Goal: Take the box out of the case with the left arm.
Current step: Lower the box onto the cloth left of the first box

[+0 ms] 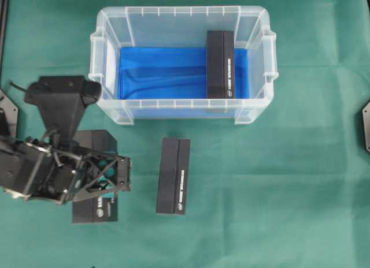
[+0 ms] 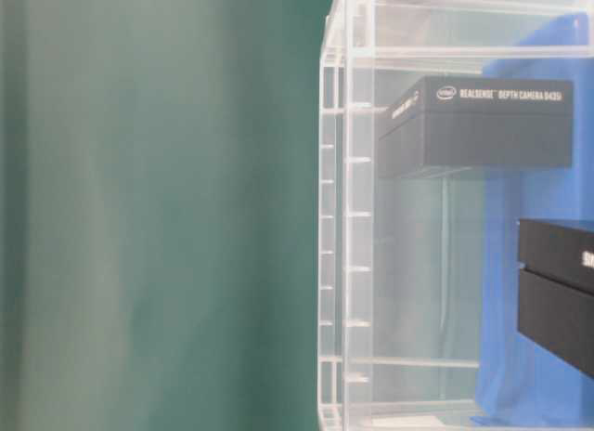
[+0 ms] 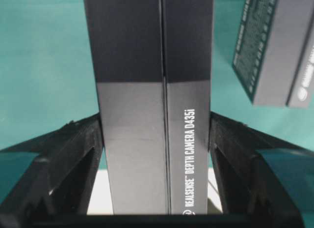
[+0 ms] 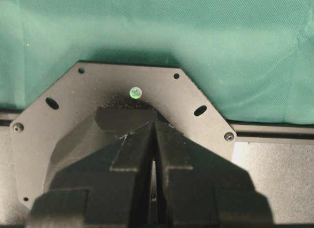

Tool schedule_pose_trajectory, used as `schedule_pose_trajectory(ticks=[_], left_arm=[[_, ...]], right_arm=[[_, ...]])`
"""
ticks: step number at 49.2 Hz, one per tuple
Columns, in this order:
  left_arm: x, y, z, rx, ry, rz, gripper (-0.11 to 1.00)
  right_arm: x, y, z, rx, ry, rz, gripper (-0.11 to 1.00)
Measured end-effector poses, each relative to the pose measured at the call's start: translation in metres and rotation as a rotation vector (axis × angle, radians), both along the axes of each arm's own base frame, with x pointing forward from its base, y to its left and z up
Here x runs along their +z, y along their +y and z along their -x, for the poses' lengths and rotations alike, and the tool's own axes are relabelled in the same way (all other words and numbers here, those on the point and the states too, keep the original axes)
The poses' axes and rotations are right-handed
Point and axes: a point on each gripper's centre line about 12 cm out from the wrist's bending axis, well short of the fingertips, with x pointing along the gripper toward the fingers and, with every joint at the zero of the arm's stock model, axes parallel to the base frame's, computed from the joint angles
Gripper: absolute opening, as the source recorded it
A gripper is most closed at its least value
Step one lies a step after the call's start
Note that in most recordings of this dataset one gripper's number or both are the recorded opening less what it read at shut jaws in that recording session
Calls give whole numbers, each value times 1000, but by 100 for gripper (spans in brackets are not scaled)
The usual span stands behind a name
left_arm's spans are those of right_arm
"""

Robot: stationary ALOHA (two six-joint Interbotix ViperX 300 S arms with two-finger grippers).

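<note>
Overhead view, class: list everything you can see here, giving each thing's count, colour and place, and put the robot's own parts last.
Case: one, clear plastic with a blue bottom lining, on the cloth at the upper middle.
Box in the case: one, black, lying at the right end of the blue lining.
Box on the cloth: one, black, in front of the case, near the middle.
Held box: one, black, at the lower left, between the left gripper's fingers.
Cloth: one, green, covering the table.
Left gripper: one, black with teal pads, closed on the held box at the lower left.
Right gripper: one, black, shut, parked over its black base plate; seen only by its wrist camera.
</note>
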Motion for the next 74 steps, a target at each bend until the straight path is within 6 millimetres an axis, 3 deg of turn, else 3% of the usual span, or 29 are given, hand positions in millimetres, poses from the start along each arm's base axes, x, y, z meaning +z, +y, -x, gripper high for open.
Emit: schedule_pose_trajectory(ticks=[15, 25, 39, 74], left_arm=[[-59, 13, 2, 37, -29, 18, 62], [-82, 21, 7, 50, -10, 11, 62], [-117, 18, -8, 44, -28, 22, 62], [-122, 12, -18, -1, -100, 78, 62]], right_arm=[[0, 0, 0, 0, 0, 0, 1], [0, 0, 0, 2, 0, 0, 1], [0, 0, 0, 0, 0, 0, 1], [0, 0, 0, 2, 0, 0, 1]])
